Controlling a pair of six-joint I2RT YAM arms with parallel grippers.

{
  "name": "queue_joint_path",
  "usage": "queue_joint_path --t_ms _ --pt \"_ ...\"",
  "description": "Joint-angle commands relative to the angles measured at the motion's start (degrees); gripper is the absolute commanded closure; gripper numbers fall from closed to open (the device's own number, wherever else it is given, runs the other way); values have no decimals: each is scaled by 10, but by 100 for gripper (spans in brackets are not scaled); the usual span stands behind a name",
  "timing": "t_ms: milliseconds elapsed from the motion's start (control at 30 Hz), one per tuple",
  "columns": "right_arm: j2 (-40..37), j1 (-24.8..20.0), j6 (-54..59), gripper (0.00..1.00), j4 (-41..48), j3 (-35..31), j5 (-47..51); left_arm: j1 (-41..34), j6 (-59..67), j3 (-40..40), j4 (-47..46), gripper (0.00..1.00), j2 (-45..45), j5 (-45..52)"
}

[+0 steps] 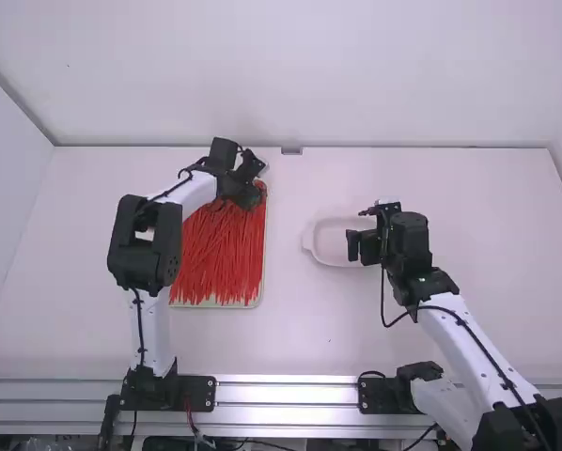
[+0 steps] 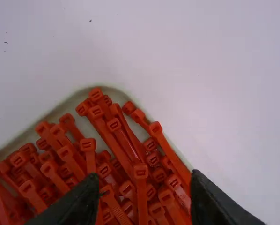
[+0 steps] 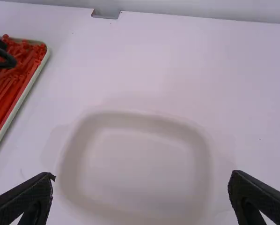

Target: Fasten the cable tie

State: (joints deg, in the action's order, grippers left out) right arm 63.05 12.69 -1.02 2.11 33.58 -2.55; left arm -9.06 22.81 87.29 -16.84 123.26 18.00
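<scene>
A big pile of red cable ties lies on a flat tray with a pale rim, on the left half of the white bench. The ties lie mostly the long way, from the near end of the tray to the far end. In the left wrist view their square heads crowd up to the tray's round corner, and a few sit right on the rim.

The left end effector is at the far right corner of the tray. Its two fingers are apart and low over the ties. I cannot tell if they touch any.

The right end effector hangs over a white dish near the middle of the bench. Its fingers are wide apart, one past each end of the dish, and hold nothing.

The tray and the dish are apart, with a strip of bench between them. A small grey clip sits at the far edge of the bench, by the wall. A metal rail runs along the near edge, where both arms stand.
</scene>
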Motion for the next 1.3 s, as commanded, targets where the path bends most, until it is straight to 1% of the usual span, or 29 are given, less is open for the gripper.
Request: queue_joint_path --t_ms 0,67,100,267,333,433,600,633,667,933,1267 --pt "3 0 0 0 0 20 0 1 6 11 -2 51 20 4" --pt "3 0 0 0 1 20 1 1 6 11 1 51 23 4" --pt "3 0 0 0 1 20 0 1 5 11 1 55 23 4" --pt "3 0 0 0 1 20 0 1 -4 12 0 57 23 4" --pt "3 0 0 0 1 20 0 0 -4 12 2 59 24 4" --pt "3 0 0 0 1 20 0 0 -5 11 8 67 24 4" --pt "3 0 0 0 2 20 1 0 -9 11 11 70 24 4" --pt "3 0 0 0 3 20 0 1 -9 11 11 68 25 5" --pt "3 0 0 0 3 20 0 0 -9 11 11 70 25 5" --pt "3 0 0 0 3 20 0 0 -9 10 10 70 28 4" --pt "3 1 0 0 3 20 0 0 -24 -23 54 68 28 4"
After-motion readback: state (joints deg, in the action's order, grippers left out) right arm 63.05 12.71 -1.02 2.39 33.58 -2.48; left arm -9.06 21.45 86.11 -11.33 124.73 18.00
